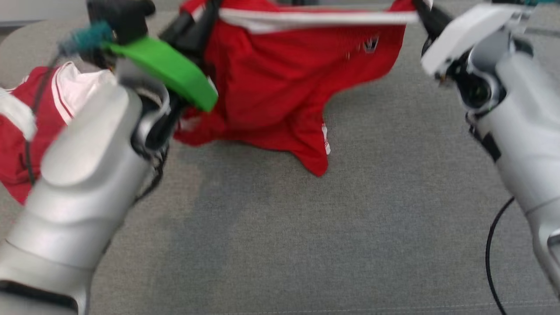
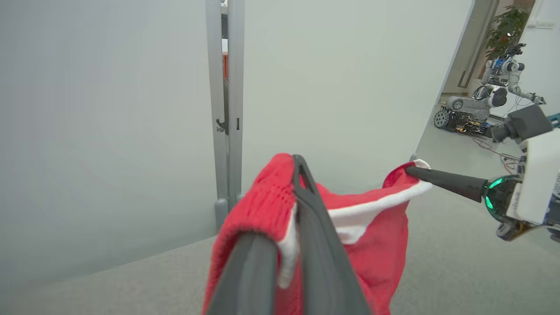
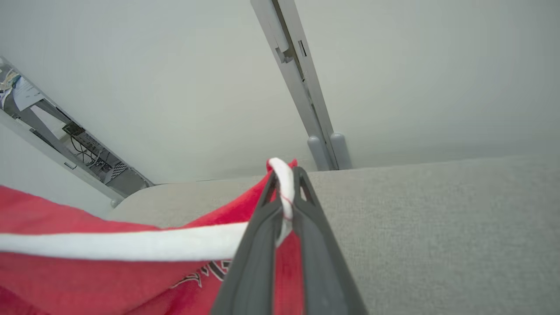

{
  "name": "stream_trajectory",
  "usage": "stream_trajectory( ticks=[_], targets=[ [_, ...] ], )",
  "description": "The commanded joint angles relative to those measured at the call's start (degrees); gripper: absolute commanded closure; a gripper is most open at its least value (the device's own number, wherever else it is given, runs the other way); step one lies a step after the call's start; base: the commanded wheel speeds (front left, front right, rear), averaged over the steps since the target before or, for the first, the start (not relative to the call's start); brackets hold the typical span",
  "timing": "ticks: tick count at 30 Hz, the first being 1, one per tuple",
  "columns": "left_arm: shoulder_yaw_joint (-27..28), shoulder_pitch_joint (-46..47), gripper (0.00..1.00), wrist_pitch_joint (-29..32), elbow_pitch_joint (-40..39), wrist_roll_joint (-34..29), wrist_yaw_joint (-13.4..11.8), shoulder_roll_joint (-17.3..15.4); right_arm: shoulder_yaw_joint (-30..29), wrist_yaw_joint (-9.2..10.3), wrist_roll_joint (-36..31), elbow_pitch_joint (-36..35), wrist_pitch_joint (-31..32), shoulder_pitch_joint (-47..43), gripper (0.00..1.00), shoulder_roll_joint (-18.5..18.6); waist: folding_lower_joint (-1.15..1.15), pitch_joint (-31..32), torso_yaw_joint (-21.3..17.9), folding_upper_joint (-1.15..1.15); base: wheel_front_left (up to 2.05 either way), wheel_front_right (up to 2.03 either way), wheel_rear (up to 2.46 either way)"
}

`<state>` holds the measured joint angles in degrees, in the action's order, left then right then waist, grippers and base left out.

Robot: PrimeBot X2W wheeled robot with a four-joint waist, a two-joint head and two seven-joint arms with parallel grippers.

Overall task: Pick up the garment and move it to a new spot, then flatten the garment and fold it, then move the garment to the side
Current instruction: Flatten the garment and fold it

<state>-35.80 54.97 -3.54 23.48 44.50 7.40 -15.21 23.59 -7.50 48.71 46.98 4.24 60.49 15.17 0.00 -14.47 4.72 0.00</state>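
Red knit garment with white trim hangs stretched between both arms in the head view. It is raised over the grey woven fabric surface, with one corner drooping toward it. In the left wrist view, the left gripper is clenched on a red-and-white edge. In the right wrist view, the right gripper pinches the white band. The carrying step seems in hand. The next move likely calls for lowering the garment at a new spot with the edge taut.

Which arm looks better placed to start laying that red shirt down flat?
Probably right: the right gripper pinches the shirt's taut edge with open grey surface beneath; the left gripper holds bunched cloth.
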Motion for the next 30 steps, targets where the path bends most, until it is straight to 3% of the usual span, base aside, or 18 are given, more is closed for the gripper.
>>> stream_trajectory(
  ticks=[1, 5, 10, 16, 25, 30],
  targets=[
    [0.6, 5.3, 1.0, 0.3, 1.5, 0.6, 0.1, 0.1, -0.6, 0.02, -0.7, 1.1, 0.4, 5.0, 1.0, -0.3, 0.0, -6.9, -1.7, 0.0, 0.0, 0.0, 0.0],
    [1.2, 19.6, 1.0, 1.1, 7.2, 1.0, 0.1, -0.4, -3.9, 0.02, -1.2, 6.1, 0.5, 18.9, 1.0, -2.5, 0.0, -11.2, -3.7, 0.0, 0.0, 0.0, 0.0],
    [-2.1, 34.8, 1.0, -0.8, 11.6, -0.6, 0.1, 0.7, -8.7, 0.02, -2.7, 14.0, -3.2, 33.2, 1.0, -3.7, 0.0, -13.2, -4.9, 0.0, 0.0, 0.0, 0.0],
    [-3.2, 43.9, 1.0, -6.2, 15.4, 1.9, 0.1, 3.6, -12.2, 0.02, -2.2, 19.5, -7.0, 41.1, 1.0, -5.5, 0.0, -13.7, -5.3, 0.0, 0.0, 0.0, 0.0],
    [-10.4, 31.3, 1.0, -10.6, 13.3, 7.1, 0.0, 1.3, -9.7, 0.01, 1.6, 16.9, -3.1, 28.7, 1.0, -5.8, 0.0, -14.3, -5.3, 0.0, 0.0, 0.0, 0.0],
    [-9.3, 17.5, 1.0, -11.7, 9.6, 7.2, -0.2, -0.2, -8.0, 0.01, 5.6, 12.2, -0.9, 15.6, 1.0, -4.8, 0.0, -12.1, -5.0, 0.0, 0.0, 0.0, 0.0]
  ],
)
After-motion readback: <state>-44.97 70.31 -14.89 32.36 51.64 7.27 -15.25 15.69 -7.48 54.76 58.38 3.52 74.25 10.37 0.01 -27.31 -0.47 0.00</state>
